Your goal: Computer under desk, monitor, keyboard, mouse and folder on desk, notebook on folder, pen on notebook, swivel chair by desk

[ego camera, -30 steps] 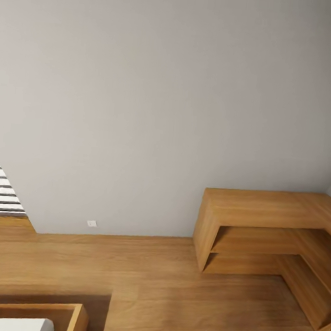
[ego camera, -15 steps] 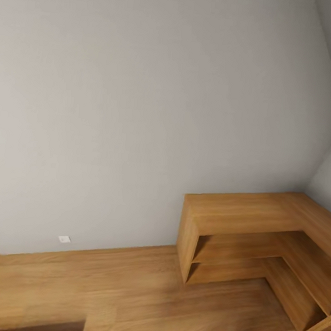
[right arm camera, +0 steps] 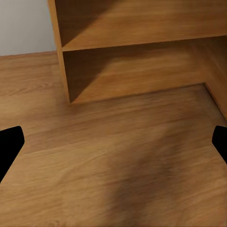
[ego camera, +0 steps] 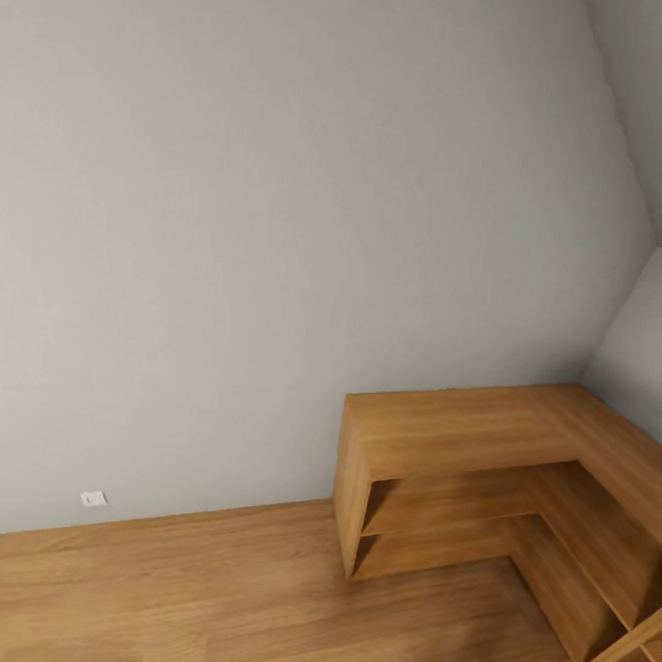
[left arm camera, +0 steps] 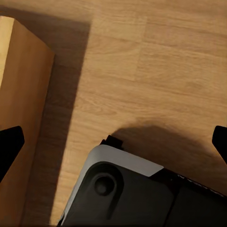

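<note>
Grippers (right arm camera: 113, 142) open over plank floor (ego camera: 197, 600)

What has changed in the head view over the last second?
The camera has swung right: the wooden shelf unit and wall socket slid left in frame, the striped thing and the box at lower left passed out of frame, and the right wall came in. Nothing itself moved or was grasped.

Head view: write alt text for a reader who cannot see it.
A low wooden L-shaped shelf unit with open shelves stands in a corner on the wood plank floor. A plain grey wall with a small white outlet is behind.
</note>
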### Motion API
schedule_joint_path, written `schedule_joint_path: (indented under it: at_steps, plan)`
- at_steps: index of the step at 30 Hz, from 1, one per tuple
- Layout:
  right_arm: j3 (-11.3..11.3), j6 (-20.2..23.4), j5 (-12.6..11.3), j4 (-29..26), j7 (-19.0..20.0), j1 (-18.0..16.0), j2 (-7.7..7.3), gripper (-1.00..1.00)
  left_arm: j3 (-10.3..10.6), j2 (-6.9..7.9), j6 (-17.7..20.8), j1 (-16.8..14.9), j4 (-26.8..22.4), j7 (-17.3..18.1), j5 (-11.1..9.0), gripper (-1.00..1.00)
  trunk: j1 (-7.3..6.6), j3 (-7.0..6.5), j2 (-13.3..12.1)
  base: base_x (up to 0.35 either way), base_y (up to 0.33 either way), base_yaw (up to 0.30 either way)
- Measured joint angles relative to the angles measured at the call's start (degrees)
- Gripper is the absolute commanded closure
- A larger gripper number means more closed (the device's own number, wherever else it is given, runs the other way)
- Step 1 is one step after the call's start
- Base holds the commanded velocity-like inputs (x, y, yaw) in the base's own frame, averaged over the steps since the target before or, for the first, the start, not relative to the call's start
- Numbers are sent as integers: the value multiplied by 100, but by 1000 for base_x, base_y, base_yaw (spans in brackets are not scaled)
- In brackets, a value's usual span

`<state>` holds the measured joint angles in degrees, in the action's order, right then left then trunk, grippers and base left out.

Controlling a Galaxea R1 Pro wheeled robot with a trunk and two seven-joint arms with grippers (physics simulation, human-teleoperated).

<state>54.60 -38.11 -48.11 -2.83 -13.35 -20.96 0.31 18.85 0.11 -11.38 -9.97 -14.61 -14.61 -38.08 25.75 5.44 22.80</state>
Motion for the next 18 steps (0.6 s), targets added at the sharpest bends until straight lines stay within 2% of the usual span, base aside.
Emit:
schedule_joint_path:
  at_steps: [6, 9, 12, 14, 18]
  plan:
    - [-5, 4, -9, 15, -23, 36, 1, -100, -5, 6, -40, -1, 594, 10, -3, -100, 0, 0, 0, 1, -1, -2]
    - [-15, 14, -29, 165, -24, 86, 5, -100, -12, 9, -200, -1, 1019, 52, -5, -100, 0, 0, 0, 0, 0, 0]
    - [-9, 58, -41, 304, -20, 140, 23, -100, -9, 29, -391, -1, 1211, 241, -19, -100, 0, 0, 0, 0, 0, 0]
    - [-15, 147, -49, 359, -6, 380, 65, -100, -16, 82, -492, 24, 1288, 520, -34, -100, 0, 1, 1, 0, 0, -16]
    - [-11, 182, -41, 383, 11, 746, 95, -100, -17, 148, -639, 85, 1326, 769, -51, -100, 0, 0, 0, 0, 0, -150]
